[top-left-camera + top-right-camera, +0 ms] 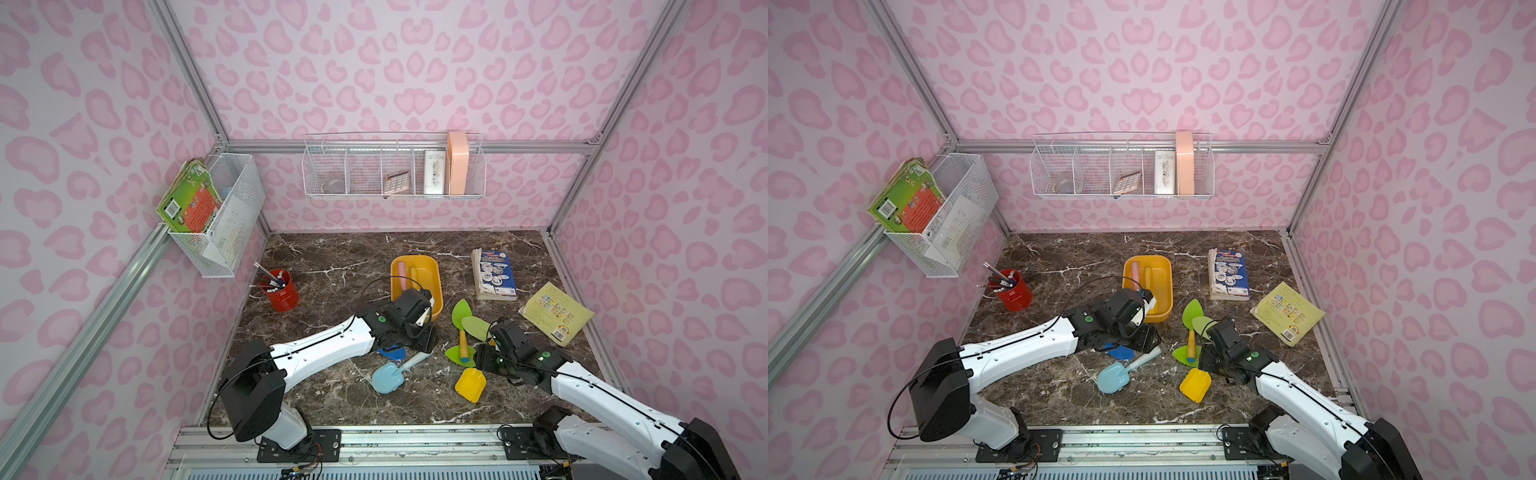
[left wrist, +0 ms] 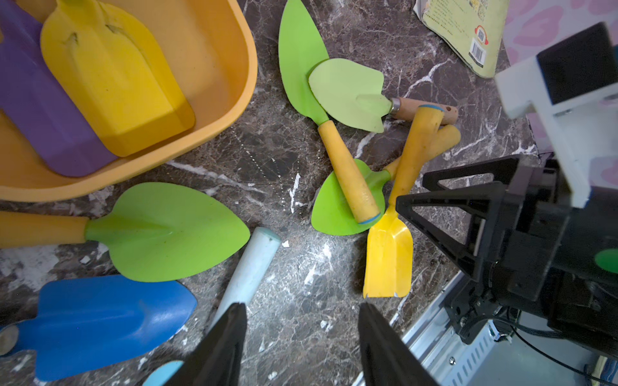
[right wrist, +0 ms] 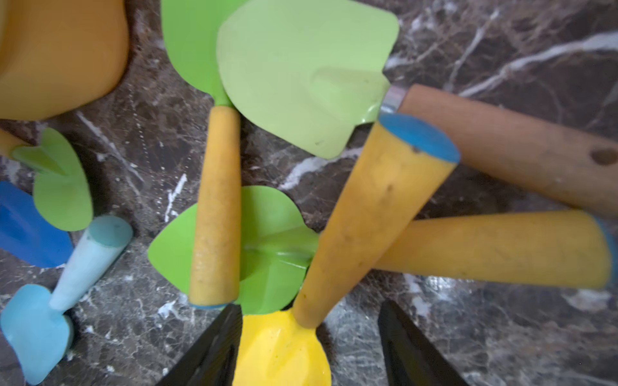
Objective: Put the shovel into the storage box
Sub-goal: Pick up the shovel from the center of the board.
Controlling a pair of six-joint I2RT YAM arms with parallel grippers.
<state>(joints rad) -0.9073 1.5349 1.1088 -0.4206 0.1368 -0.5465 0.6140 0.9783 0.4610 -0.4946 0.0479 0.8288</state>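
Note:
The yellow-orange storage box stands mid-table and holds a purple shovel and a yellow one. Several shovels lie in front of it: green ones, a dark blue one, a light blue one and a yellow shovel. My right gripper is open, low over the table, its fingers either side of that yellow shovel's neck, not touching. My left gripper is open over bare table, one finger beside the light blue handle.
A red pen cup stands at the left. A thick book and a yellow booklet lie at the right. White wire baskets hang on the walls. A metal rail runs along the front edge.

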